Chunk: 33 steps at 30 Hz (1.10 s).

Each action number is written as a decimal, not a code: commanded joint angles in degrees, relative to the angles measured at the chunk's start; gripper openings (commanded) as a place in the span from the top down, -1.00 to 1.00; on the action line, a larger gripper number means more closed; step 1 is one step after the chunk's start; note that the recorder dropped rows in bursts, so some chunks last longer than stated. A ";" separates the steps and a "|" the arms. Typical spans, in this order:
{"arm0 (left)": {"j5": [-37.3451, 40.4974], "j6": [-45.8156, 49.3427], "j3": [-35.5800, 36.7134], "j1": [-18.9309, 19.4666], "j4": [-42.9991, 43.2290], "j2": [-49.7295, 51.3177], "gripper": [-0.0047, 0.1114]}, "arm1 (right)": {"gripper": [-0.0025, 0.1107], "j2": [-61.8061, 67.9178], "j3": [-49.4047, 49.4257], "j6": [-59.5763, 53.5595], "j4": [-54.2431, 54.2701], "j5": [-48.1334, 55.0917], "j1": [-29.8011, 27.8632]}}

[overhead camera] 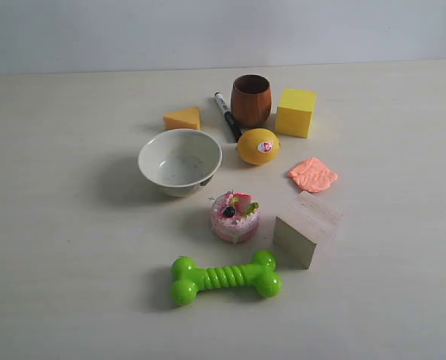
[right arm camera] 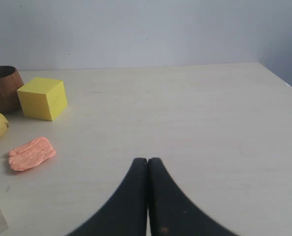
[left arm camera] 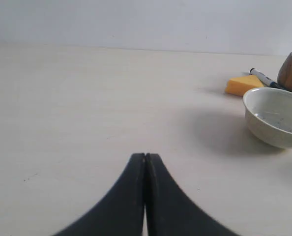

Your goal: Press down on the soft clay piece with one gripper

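Observation:
The soft clay piece (overhead camera: 313, 175) is a flat salmon-pink ridged lump lying on the table right of the lemon (overhead camera: 257, 146) and beyond the wooden block (overhead camera: 306, 227). It also shows in the right wrist view as the clay piece (right arm camera: 32, 153), well off to the side of my right gripper (right arm camera: 147, 160), which is shut with nothing in it. My left gripper (left arm camera: 145, 155) is shut and empty too, over bare table some way from the bowl (left arm camera: 276, 117). Neither gripper appears in the exterior view.
Around the clay stand a yellow cube (overhead camera: 296, 112), brown wooden cup (overhead camera: 251, 100), marker (overhead camera: 227, 115), orange cheese wedge (overhead camera: 182, 118), white bowl (overhead camera: 179, 161), pink cake toy (overhead camera: 235, 217) and green bone toy (overhead camera: 224, 278).

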 commanded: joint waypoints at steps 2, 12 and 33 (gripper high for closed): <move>-0.54 -0.05 -0.20 0.21 -0.09 -0.34 0.92 | 0.96 -0.32 0.28 -0.21 -0.02 -0.28 0.03; -0.54 -0.05 -0.20 0.21 -0.09 -0.34 0.92 | 0.96 -0.32 0.28 -0.21 -0.02 -0.28 0.03; -0.54 -0.05 -0.20 0.21 -0.09 -0.34 0.92 | 0.96 -0.32 0.28 -0.09 2.50 -20.17 0.03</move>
